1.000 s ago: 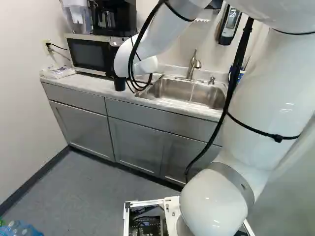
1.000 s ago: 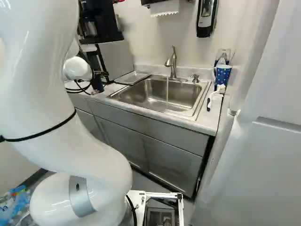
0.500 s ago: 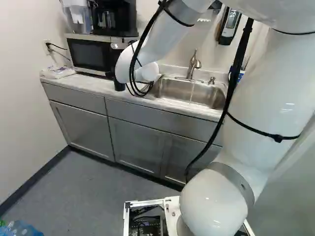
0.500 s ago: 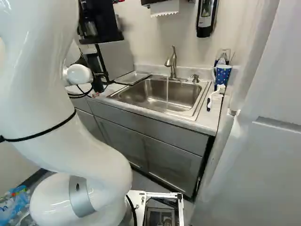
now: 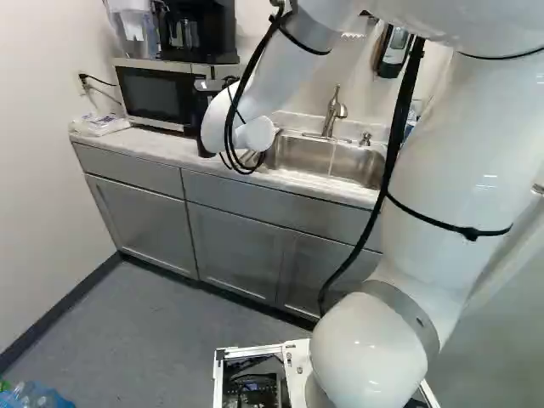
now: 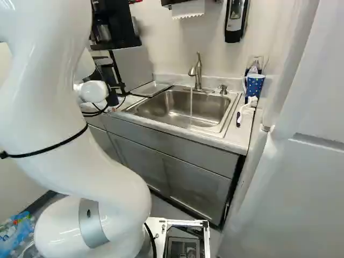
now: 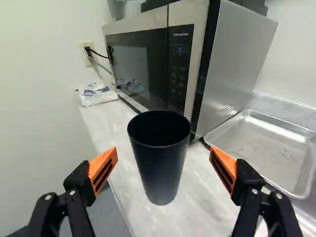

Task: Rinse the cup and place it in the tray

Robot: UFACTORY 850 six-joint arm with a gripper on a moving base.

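Note:
In the left base view my gripper shows only as a dark part behind the white wrist, by the microwave. Seen from the wrist, the gripper stands wide open, its orange pads on either side of a black cup, touching neither side as far as I can tell. The cup is upright on the counter, its mouth up and empty-looking. The metal tray lies flat beside the microwave, left of the sink in the right base view. Water runs from the faucet into the sink.
The microwave stands close behind the cup, with a plastic packet farther along the counter. A blue dotted mug and a white brush are at the sink's other side, near a tall white door.
The arm has shifted: its wrist has moved a little toward the sink and lower, and the upper arm has swung slightly. The base and cup have stayed put.

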